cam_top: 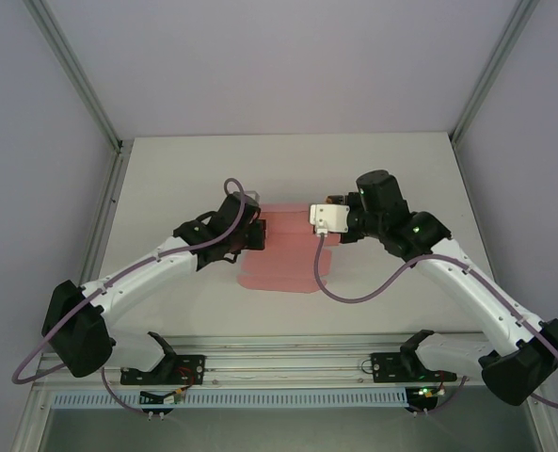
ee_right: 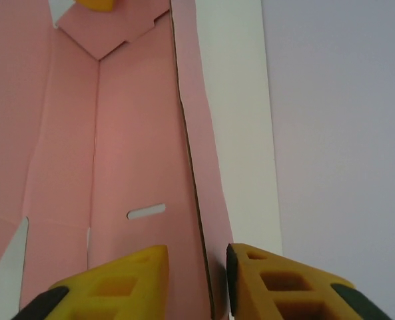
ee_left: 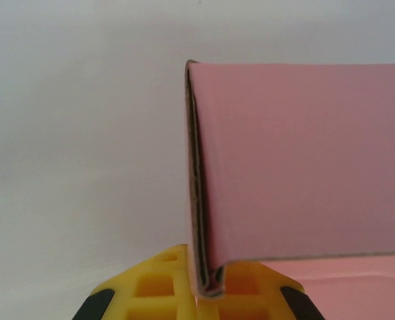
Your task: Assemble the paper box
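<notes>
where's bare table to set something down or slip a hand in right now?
Crowded: the centre, where the left claw and right claw flank the far end of the paper box. Free: the far strip of table between them and the back wall; the near strip between the paper box and the front rail.

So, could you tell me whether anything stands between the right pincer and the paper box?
Nothing visible does: a raised flap of the paper box stands upright inside the open right pincer.
</notes>
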